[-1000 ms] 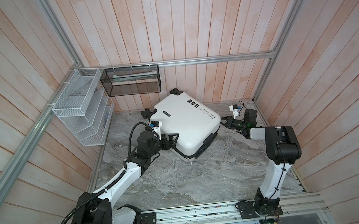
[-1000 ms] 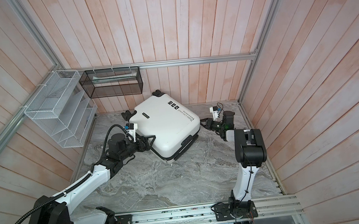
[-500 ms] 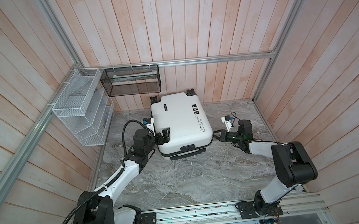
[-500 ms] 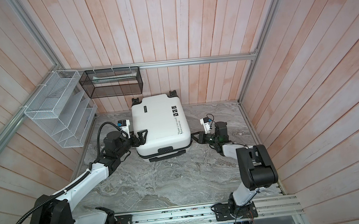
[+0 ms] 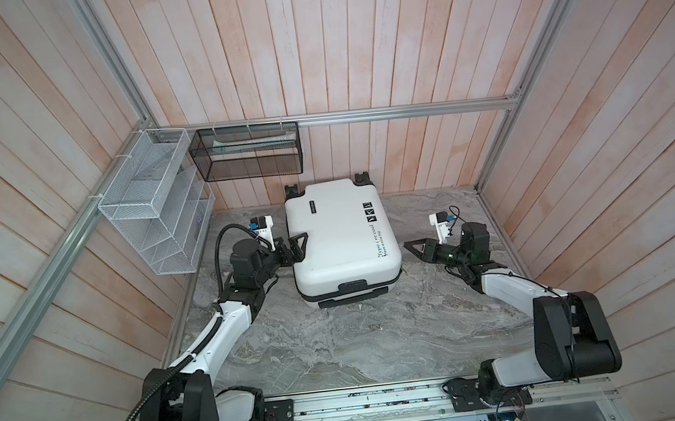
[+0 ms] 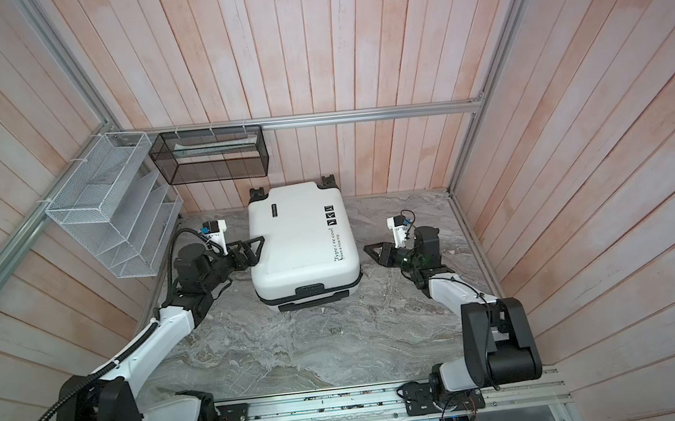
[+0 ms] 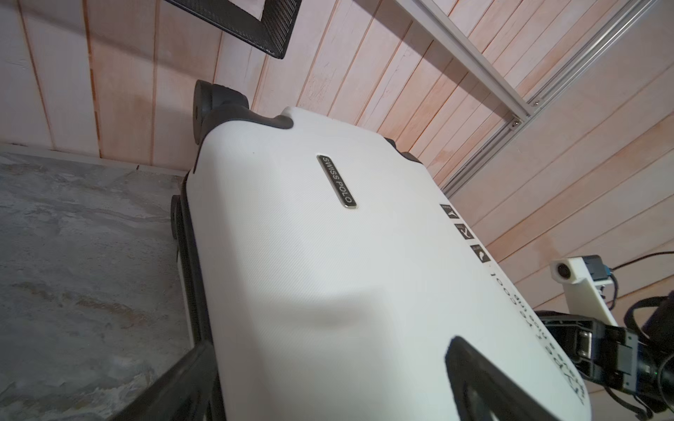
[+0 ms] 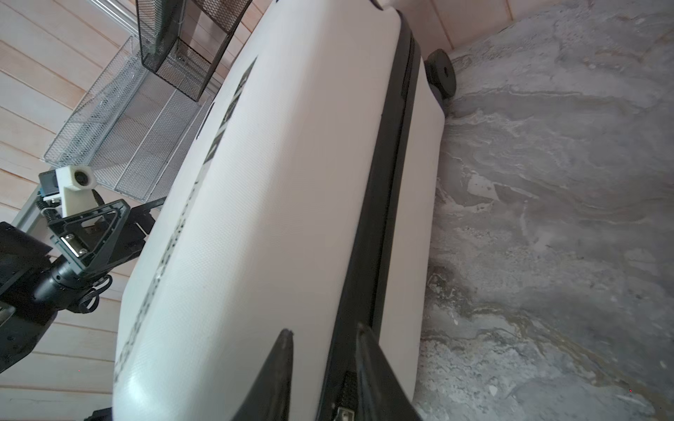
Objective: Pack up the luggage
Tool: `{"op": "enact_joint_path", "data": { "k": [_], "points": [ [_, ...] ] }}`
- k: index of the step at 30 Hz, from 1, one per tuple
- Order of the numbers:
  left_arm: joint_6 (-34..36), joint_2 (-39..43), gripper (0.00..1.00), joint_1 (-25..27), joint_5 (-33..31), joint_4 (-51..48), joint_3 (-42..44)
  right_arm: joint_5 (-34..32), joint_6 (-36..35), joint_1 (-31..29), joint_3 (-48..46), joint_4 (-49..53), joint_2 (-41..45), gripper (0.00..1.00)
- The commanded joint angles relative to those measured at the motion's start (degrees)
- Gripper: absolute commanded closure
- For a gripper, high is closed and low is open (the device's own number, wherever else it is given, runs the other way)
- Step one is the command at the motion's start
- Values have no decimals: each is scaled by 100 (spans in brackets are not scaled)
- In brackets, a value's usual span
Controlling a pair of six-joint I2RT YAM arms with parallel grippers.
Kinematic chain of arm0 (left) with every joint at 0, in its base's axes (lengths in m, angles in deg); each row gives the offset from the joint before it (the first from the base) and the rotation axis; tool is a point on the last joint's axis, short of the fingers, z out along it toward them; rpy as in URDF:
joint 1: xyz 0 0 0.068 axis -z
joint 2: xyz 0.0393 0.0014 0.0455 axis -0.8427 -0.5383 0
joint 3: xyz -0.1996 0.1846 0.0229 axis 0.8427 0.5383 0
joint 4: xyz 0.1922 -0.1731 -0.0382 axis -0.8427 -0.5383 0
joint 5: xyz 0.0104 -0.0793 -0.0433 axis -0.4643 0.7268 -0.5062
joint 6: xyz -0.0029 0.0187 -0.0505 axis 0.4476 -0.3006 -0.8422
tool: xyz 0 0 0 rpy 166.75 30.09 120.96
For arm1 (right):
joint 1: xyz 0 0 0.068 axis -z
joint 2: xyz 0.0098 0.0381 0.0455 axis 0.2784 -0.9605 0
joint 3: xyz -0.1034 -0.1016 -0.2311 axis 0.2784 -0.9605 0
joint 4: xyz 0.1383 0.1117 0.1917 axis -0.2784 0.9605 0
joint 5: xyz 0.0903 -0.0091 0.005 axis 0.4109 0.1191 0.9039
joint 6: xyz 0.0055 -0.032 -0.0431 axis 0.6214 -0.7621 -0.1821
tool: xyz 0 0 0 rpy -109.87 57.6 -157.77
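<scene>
Left gripper (image 5: 298,248), both top views: stood wide astride luggage (image 5: 340,236) side edge; right gripper (image 5: 413,246) narrowly parted, empty, beside opposite side. Luggage lay shut on tabletop (image 5: 339,344).
Left wrist: finger (image 7: 463,359) over shell; shove might skid luggage.
Right wrist: fingers (image 8: 277,371) by zipper seam (image 8: 386,182), might snag; mesh basket (image 8: 182,54), wire rack (image 8: 120,138) hung beyond luggage, not obstructing.

My top views look steeply down from high over the near edge, sharing the whole desk (image 5: 339,344). My wrist cameras (image 7: 563,271) hug the luggage (image 7: 328,255) from opposite sides, facing each other.
</scene>
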Motion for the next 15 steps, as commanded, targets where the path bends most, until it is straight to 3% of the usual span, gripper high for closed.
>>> {"op": "enact_joint_path", "data": {
  "k": [1,10,15],
  "points": [
    [-138,-256,0,0,453,200,-248,-361,-16,16,90,329,245,69],
    [-365,-824,0,105,907,586,-429,-1197,-370,16,-846,763,1348,58],
    [-351,-1271,0,269,985,652,-776,-1252,-214,25,-1401,659,1834,53]
  ]
}}
